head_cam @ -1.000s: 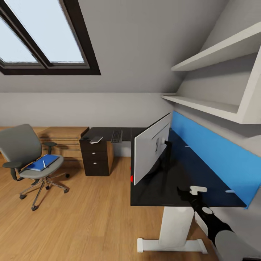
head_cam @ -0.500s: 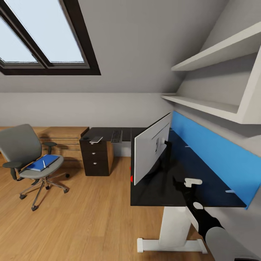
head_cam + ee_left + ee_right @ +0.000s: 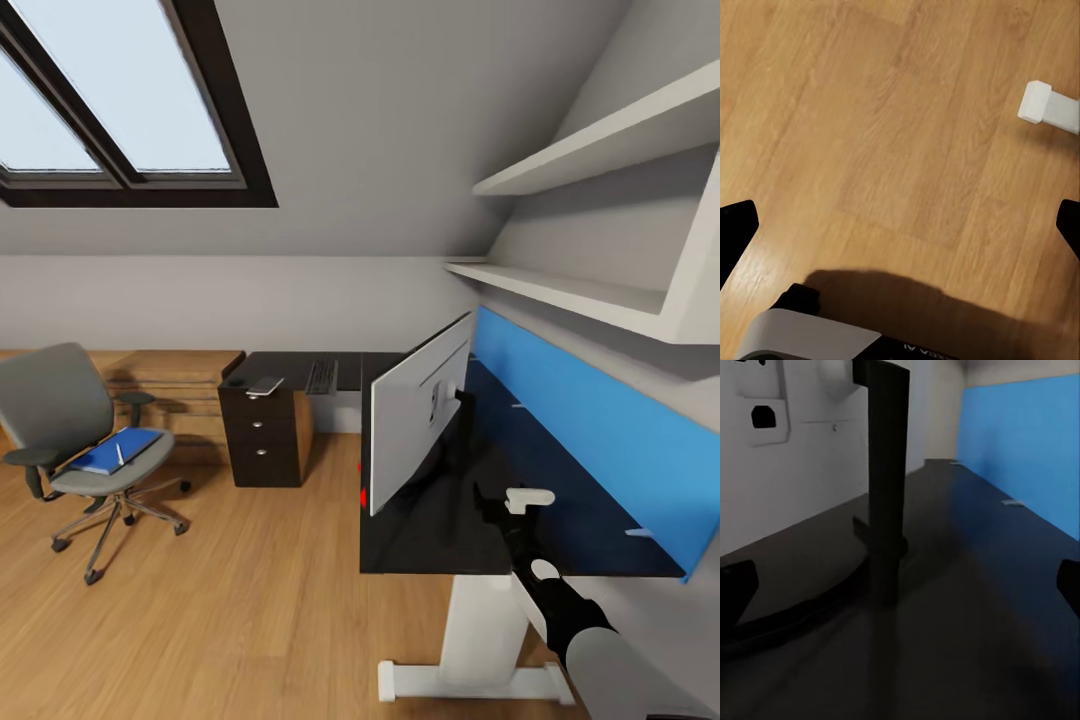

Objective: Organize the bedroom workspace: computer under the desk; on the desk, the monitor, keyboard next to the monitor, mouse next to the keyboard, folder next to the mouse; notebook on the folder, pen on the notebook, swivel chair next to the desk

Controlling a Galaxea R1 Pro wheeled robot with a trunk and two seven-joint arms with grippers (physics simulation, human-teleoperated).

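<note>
**Monitor approached from behind at its stand**

The monitor [image 3: 418, 420] stands on the desk [image 3: 470, 520], its grey back turned toward the blue wall panel [image 3: 590, 430]. The right gripper [image 3: 497, 500] is held low over the glossy top, near the stand; its fingers are spread, with nothing between them. The monitor is judged rigid, top-heavy and fragile at the screen, so it is best gripped at the thin upright post, not the panel edge.

In the right wrist view the post [image 3: 885, 487], the curved base [image 3: 810, 607] and a socket on the back are shown close up, details lost in the head view. From the head view the wider room is given: the folder [image 3: 118, 450] on the chair [image 3: 75, 430], the keyboard [image 3: 321, 376] on the far desk wing. In the left wrist view the left gripper [image 3: 900, 225] is seen spread wide over bare wooden floor [image 3: 885, 127].
</note>
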